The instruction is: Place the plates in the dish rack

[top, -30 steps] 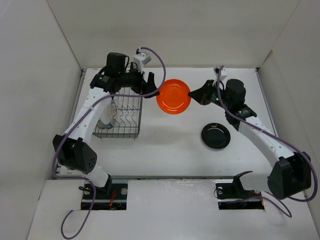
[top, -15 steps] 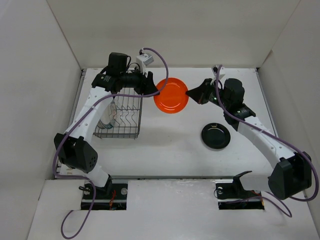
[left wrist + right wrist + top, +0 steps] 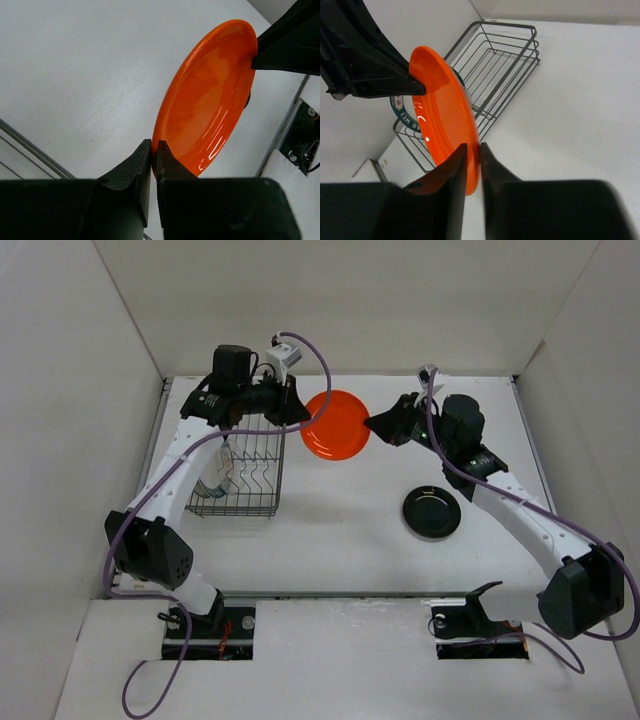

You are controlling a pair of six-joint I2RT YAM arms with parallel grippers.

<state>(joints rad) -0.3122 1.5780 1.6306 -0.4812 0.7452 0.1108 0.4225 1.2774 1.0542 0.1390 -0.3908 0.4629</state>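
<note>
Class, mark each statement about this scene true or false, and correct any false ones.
1. The left end effector and the right end effector each pinch the orange plate by its rim. True.
2. The black plate stands in the rack. False: the black plate lies flat on the table, right of the rack.
3. A green-rimmed plate sits in the rack. True.
4. The orange plate rests on the table. False: it is held in the air between the arms.
</note>
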